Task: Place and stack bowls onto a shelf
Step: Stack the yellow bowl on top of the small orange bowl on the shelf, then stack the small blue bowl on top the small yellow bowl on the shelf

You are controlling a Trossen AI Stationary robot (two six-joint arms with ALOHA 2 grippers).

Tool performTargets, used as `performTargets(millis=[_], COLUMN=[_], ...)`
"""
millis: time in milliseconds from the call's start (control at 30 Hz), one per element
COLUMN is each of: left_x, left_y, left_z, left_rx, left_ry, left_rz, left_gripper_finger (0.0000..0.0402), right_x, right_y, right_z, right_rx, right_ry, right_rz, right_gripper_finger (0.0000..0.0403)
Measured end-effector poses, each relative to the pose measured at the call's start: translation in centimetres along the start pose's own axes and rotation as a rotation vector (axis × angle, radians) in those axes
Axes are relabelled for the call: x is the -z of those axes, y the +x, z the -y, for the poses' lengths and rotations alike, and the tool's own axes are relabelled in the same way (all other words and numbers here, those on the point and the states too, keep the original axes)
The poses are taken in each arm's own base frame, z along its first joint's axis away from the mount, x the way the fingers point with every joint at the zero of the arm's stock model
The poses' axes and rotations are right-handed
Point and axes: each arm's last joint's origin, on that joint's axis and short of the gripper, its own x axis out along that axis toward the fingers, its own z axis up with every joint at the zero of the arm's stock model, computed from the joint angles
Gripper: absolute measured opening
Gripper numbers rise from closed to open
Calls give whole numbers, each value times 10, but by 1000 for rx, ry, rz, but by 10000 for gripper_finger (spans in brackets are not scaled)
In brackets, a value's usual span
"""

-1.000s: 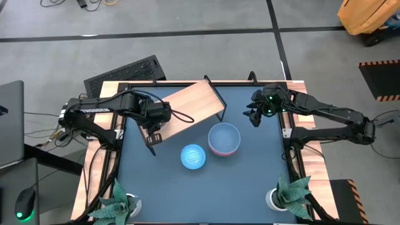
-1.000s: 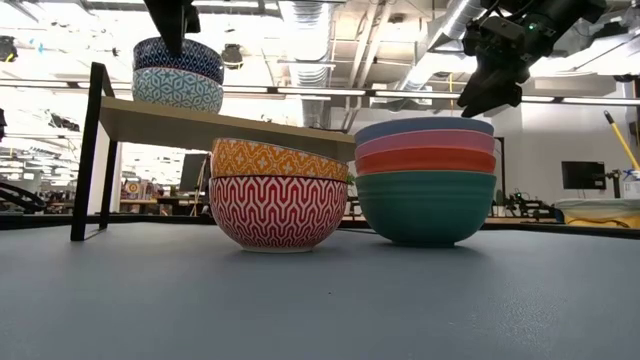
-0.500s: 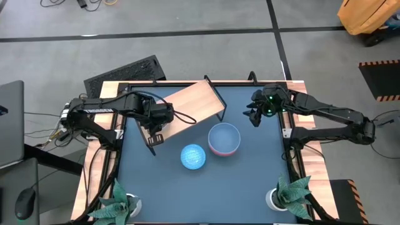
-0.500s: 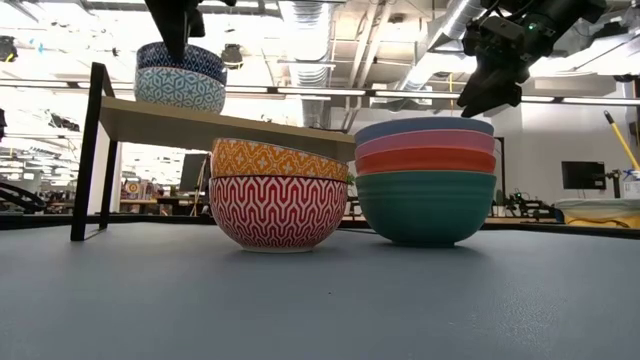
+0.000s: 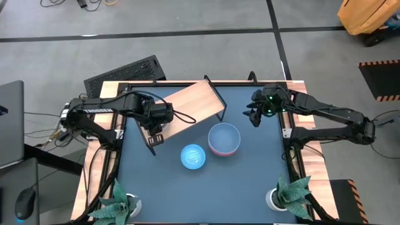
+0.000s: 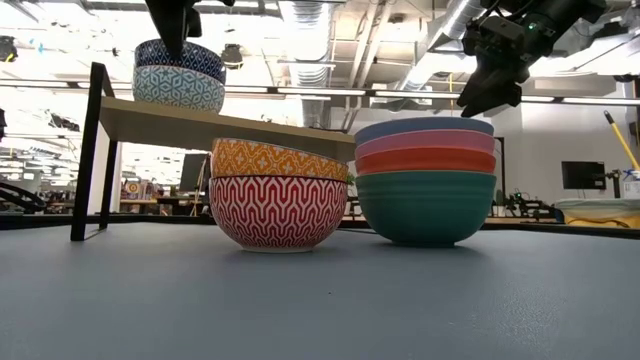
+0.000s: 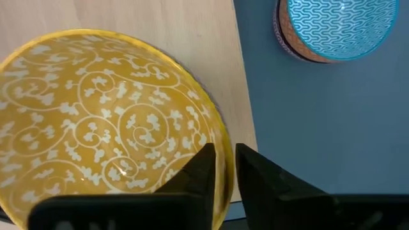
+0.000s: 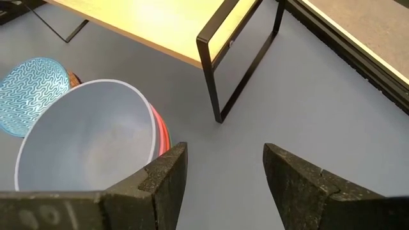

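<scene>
Where wood planks lie, the round glazed bowl (image 7: 105, 121) rests.

You get the high view straight down on the whole table (image 5: 250, 181), the low view level at tabletop. Each wrist view looks down close; all four share the shelf (image 5: 190, 103).
</scene>
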Motion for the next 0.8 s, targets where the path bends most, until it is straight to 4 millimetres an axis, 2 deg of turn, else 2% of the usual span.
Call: performTargets(millis=[400, 567, 800], left_x=[-2, -5, -13], left_y=[-5, -21, -56], left_z=[-1, -2, -1], left_rx=[-19, -39, 1], left_ry=[-12, -13, -24], left_rz=[24, 94, 259], left_gripper_finger=[130, 148, 151], right_x=[0, 0, 0], right_y=[0, 0, 0], right_z=[0, 0, 0], right_rx=[0, 0, 0], right_ry=[0, 1, -5], right_rz=[0, 0, 0], right_gripper_finger=[230, 230, 230])
